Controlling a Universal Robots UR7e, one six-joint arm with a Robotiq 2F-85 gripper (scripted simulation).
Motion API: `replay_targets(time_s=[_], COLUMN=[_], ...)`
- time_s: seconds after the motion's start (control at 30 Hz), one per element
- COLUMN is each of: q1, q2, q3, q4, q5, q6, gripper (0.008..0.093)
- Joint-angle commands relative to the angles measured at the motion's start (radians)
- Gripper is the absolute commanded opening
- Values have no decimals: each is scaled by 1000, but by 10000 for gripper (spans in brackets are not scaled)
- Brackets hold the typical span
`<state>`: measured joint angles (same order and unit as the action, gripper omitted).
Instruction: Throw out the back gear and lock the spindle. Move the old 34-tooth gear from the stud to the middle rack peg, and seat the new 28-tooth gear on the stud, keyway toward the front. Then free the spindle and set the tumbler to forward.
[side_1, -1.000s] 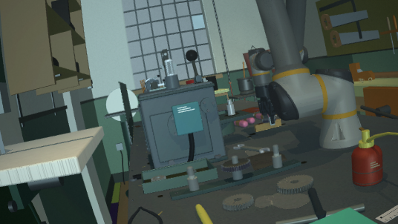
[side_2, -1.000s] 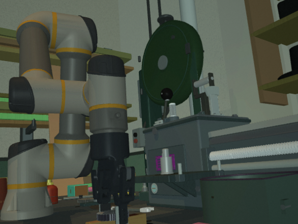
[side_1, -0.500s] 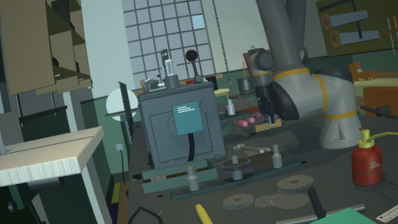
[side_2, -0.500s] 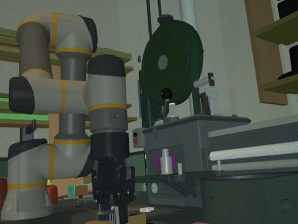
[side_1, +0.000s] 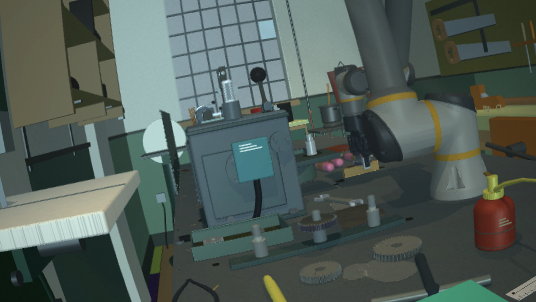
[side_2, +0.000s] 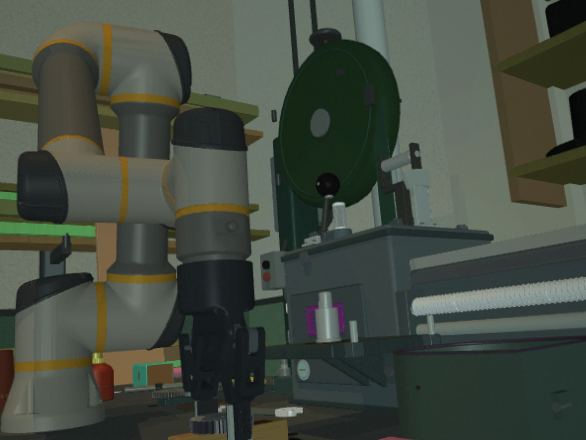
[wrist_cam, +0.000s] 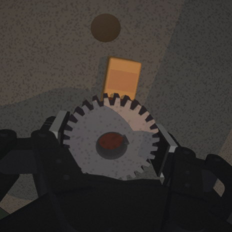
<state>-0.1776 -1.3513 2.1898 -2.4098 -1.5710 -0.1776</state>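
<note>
The lower rim of the new 28-tooth gear (wrist_cam: 111, 140) is hidden behind my gripper's body in the wrist camera. The light grey gear lies flat on a wooden block (side_1: 361, 170) at the back of the bench, held across its teeth by my closed gripper (wrist_cam: 111, 147). Its keyway notch sits at the right of the bore. The old 34-tooth gear (side_1: 318, 222) sits on the middle rack peg at the bench front. The stud (side_2: 325, 316) stands bare on the headstock's end face, against a magenta patch.
The grey headstock (side_1: 245, 165) stands left of the rack, with a black-knobbed lever (side_1: 259, 82) on top. Loose gears (side_1: 396, 248) lie in front of the rack. A red oil can (side_1: 494, 220) stands at the right. An orange block (wrist_cam: 122, 77) lies just beyond the held gear.
</note>
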Motion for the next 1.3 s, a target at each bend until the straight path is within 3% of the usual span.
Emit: replay_targets(time_s=[0.0,0.43,1.27], q1=[0,0,0], q2=[0,-30,-159], q3=[0,-14,-104], q4=[-1,43,262], q5=[0,0,0], q6=[0,0,0], gripper=[80,80,80])
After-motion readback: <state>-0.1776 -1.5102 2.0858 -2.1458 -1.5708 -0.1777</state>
